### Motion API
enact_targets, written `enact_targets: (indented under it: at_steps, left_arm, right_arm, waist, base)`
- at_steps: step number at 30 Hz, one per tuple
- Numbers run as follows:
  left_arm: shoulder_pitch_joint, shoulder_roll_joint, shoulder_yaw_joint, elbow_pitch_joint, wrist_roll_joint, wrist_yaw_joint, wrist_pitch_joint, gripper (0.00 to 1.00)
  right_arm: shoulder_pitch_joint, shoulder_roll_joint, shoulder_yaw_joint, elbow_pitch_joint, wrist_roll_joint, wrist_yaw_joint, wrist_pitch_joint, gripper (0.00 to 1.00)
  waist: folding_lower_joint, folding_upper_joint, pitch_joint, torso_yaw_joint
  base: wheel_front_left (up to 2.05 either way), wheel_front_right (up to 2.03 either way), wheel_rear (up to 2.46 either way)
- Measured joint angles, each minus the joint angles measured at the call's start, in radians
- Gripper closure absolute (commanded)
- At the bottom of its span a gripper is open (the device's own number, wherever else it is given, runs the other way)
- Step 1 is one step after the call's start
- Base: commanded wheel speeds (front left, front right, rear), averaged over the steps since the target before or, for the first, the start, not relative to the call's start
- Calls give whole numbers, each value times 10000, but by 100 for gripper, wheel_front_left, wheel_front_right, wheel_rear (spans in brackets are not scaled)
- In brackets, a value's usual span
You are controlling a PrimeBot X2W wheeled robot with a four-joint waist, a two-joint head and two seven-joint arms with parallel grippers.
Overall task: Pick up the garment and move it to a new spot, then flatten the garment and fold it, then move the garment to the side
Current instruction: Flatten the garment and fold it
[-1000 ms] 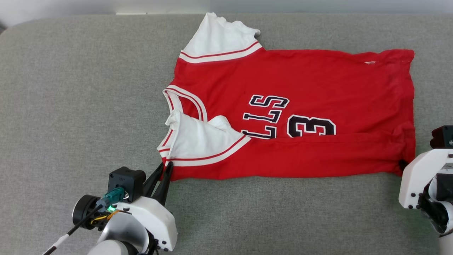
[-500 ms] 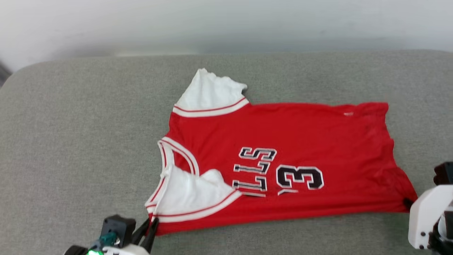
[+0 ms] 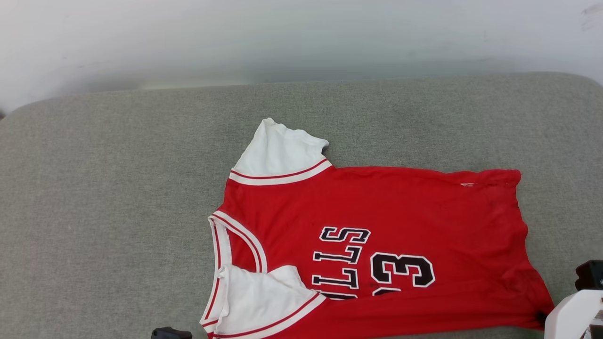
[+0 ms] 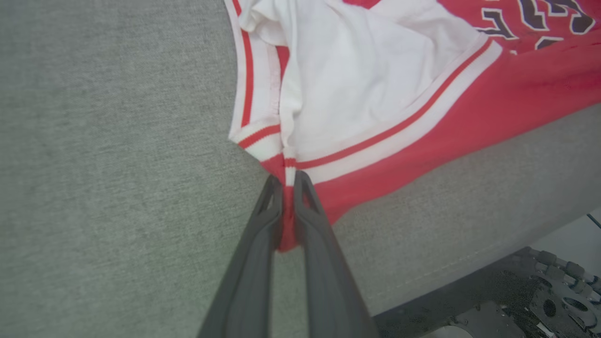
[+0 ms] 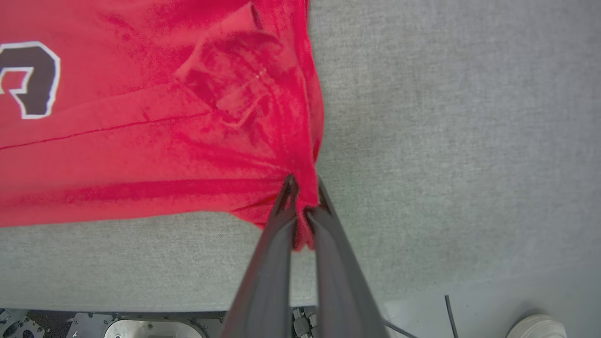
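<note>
The garment [image 3: 377,221], a red jersey with white sleeves and black lettering, lies sideways on the grey cushion, its near long edge folded over the print. In the left wrist view my left gripper [image 4: 287,180] is shut on the garment's [image 4: 399,94] near shoulder corner, red cloth pinched between the dark fingers. In the right wrist view my right gripper [image 5: 303,183] is shut on the garment's [image 5: 164,117] near hem corner, the cloth bunched at the tips. The head view catches a pale part of my right arm [image 3: 572,310] at the lower right corner.
The grey cushion [image 3: 103,197] stretches wide to the left and behind the jersey. A pale wall [image 3: 282,37] runs along the back. The cushion's front edge [image 4: 469,263] drops to a dark robot base. A white shoe [image 5: 535,328] stands on the floor.
The head camera has tilted up, so the jersey sits lower in view and the wall shows. The right gripper has closed on the hem corner. The near hem corner now pulls outward.
</note>
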Motion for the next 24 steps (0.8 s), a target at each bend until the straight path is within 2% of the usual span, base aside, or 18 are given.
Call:
enact_targets:
  at_steps: [5,6,7,8,9,15,19,24]
  left_arm:
    - [-119,-148,-65,546,-75,-222,-105,100]
    - [-153,-163,-61,627,-75,-236,-150,100]
    - [-172,-184,-59,723,-88,-276,-182,56]
    - [-184,-205,-59,805,-92,-297,-194,10]
    - [-195,-209,-63,890,-88,-301,-222,0]
    - [-353,-322,213,1058,-163,-286,-836,0]
    - [-622,-339,813,876,-75,-123,-1864,0]
    - [-864,-548,1429,512,52,-207,-3275,0]
  right_arm:
    - [-1,13,90,428,-84,0,-224,100]
    - [-10,15,96,479,-94,0,-272,60]
    - [-17,15,104,539,-104,2,-313,0]
    - [-21,13,115,602,-107,0,-349,0]
    - [-29,15,121,640,-109,0,-414,0]
    - [-289,-4,94,644,-82,-4,-941,0]
    - [-567,4,90,295,102,-4,-1615,0]
    - [-1031,-15,336,-305,291,-4,-3068,0]
  waist:
    - [1,0,55,-35]
    - [0,0,62,-37]
    - [0,0,65,-38]
    - [0,0,65,-38]
    - [0,0,67,-40]
    - [0,1,-61,-31]
    - [1,0,-259,2]
    - [0,0,-474,-13]
  base:
    - [0,0,0]
    - [0,0,0]
    - [0,0,0]
    - [0,0,0]
    - [0,0,0]
    - [0,0,0]
    - [0,0,0]
    - [0,0,0]
